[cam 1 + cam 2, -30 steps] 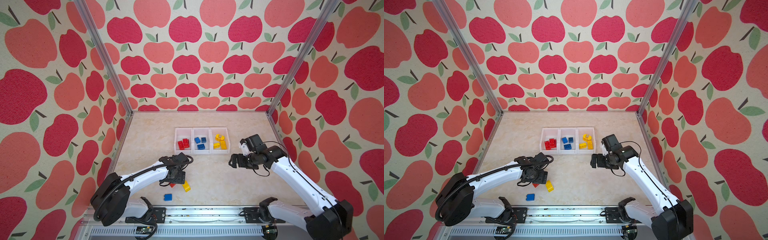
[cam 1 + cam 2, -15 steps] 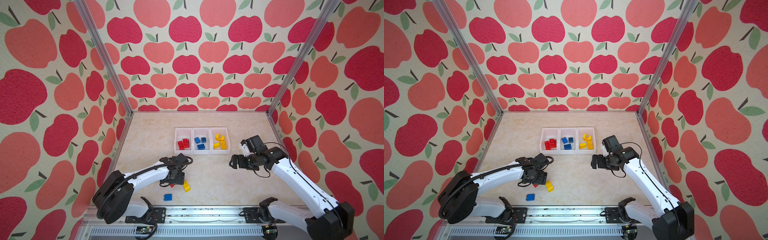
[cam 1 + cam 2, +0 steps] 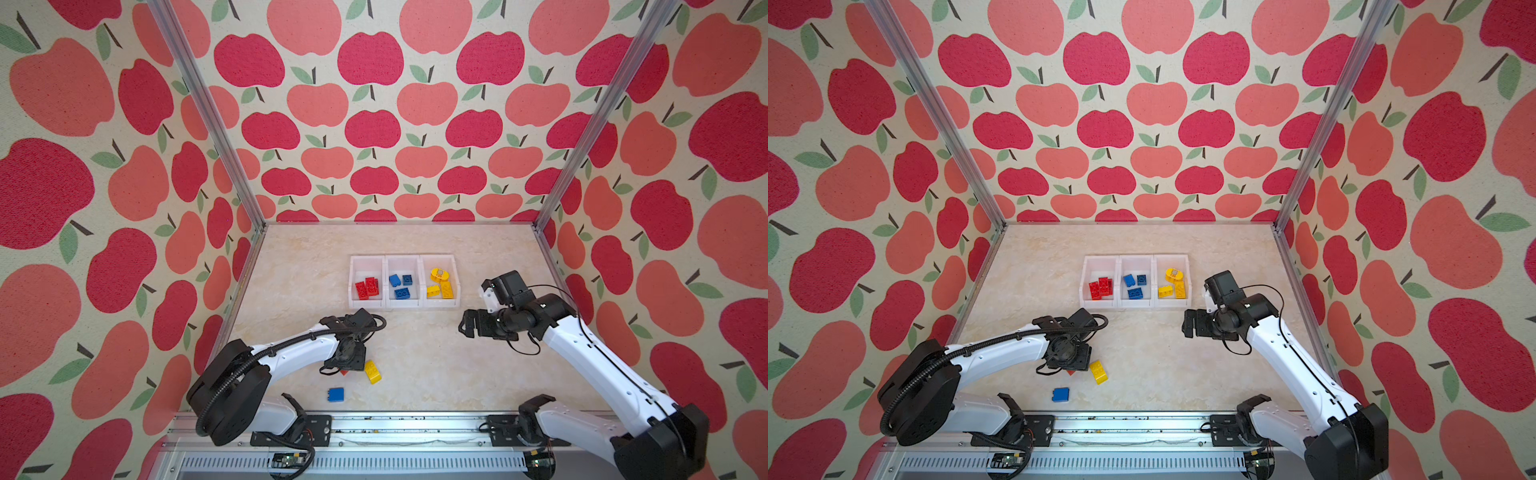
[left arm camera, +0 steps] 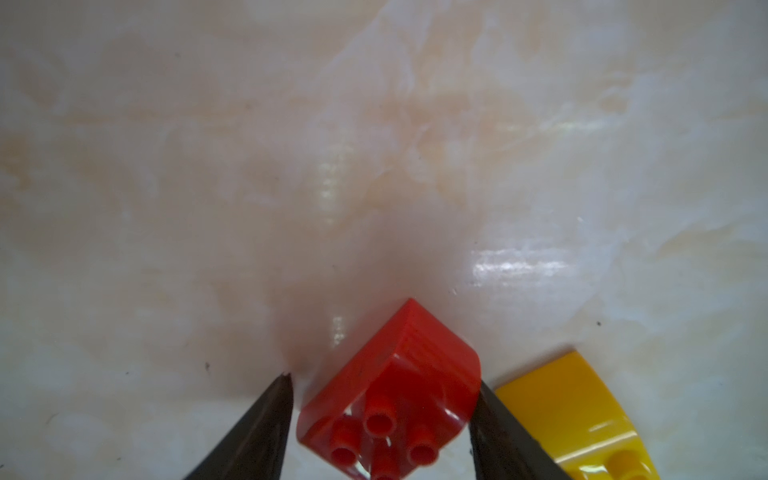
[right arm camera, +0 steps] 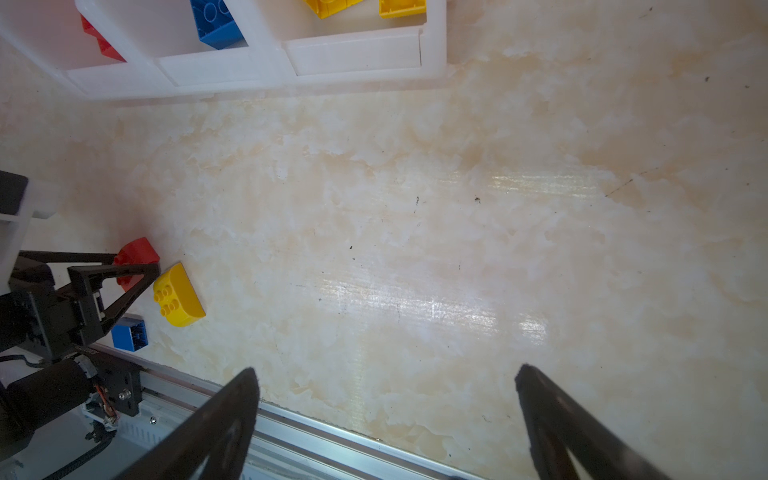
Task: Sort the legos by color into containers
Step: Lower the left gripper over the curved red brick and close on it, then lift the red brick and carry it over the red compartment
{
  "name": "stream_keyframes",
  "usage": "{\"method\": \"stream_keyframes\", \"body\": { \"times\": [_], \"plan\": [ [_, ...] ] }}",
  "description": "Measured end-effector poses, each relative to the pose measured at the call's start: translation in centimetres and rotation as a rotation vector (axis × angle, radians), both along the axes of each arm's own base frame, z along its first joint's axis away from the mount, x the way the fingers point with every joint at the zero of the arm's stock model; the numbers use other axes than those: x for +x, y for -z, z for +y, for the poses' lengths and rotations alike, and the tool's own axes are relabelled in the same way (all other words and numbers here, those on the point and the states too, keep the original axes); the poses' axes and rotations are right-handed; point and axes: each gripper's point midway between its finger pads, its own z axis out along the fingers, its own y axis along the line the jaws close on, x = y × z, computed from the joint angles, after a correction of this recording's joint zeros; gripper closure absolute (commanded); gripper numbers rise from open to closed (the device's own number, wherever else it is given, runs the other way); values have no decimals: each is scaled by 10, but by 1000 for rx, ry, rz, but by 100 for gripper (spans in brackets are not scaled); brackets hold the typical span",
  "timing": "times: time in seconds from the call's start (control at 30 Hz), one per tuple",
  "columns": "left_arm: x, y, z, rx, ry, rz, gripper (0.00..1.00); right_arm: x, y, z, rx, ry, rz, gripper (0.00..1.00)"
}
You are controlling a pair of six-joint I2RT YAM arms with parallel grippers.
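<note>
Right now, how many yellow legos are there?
4. Three lie in the rightmost bin: a rounded yellow piece at the back and two yellow bricks in front. A fourth yellow brick lies loose on the table. Others could hide beneath.

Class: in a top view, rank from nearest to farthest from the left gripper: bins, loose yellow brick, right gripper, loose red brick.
1. Loose red brick, between the fingers of the left gripper.
2. Loose yellow brick, just beside them, rightward.
3. Bins, farther back.
4. Right gripper, far right.
</note>
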Motion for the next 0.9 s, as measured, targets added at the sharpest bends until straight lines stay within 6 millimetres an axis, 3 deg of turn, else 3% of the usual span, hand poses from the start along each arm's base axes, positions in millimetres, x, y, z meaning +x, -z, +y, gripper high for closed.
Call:
{"method": "stream_keyframes", "body": {
  "times": [0.63,0.9],
  "plan": [
    [0,2,-6,-14,-16,5,72,-5,2,-4,-3,6,-7,1],
    [0,-2,-1,2,-19,-5,79,-6,3,-5,-4,15,-4,1]
  ]
}}
